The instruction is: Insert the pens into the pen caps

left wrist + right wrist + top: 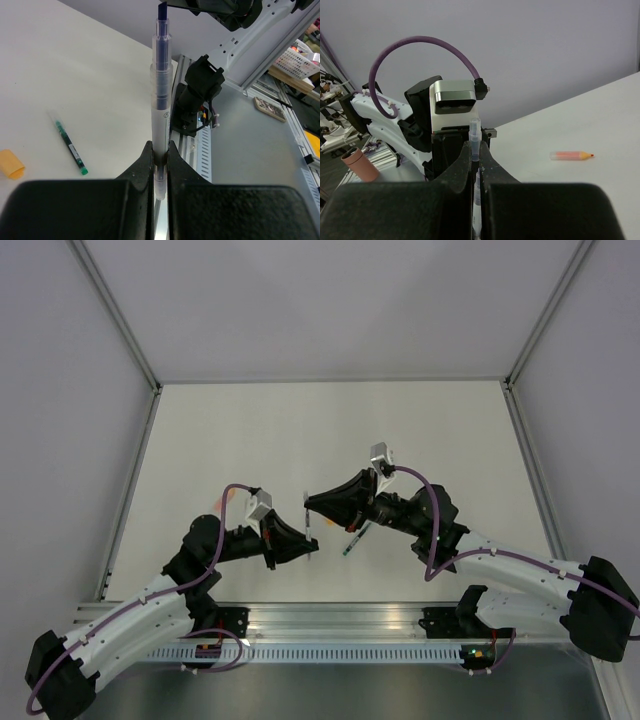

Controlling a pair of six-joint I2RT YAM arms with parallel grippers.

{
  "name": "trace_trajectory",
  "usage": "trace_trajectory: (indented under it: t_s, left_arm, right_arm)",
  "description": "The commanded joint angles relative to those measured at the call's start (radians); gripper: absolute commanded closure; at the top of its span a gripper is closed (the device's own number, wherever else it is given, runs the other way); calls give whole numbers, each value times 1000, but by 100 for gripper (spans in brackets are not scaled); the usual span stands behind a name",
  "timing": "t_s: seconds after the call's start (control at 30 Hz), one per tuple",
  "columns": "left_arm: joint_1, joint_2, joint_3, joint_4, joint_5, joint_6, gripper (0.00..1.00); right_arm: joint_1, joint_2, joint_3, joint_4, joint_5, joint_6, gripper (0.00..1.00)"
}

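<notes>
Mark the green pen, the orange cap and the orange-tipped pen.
green pen (70, 146), left wrist view, mid-barrel.
orange cap (11, 164), left wrist view, its middle.
orange-tipped pen (570, 155), right wrist view, mid-barrel.

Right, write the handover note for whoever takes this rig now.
Left gripper: shut on the clear pen, which points at the other arm.
Right gripper: shut on what looks like a clear cap.
Loose on the table: green pen, orange cap, orange-tipped pen.
Done: nothing visibly capped.
Left: seat the clear pen, then cap the rest.
</notes>
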State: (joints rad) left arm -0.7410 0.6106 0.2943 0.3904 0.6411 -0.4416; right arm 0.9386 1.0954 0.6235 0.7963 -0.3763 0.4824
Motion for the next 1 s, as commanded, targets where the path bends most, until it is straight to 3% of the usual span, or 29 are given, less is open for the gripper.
trace_trajectory:
  t_s: [0.0,0.97]
  left_arm:
    - [0,2,22,5,-24,-6,98]
    - [2,-58,11,-13,-70,1,98]
  right_arm:
    - [3,-20,-2,69,-12,18,100]
    - [5,35,-34,106,-18,7,100]
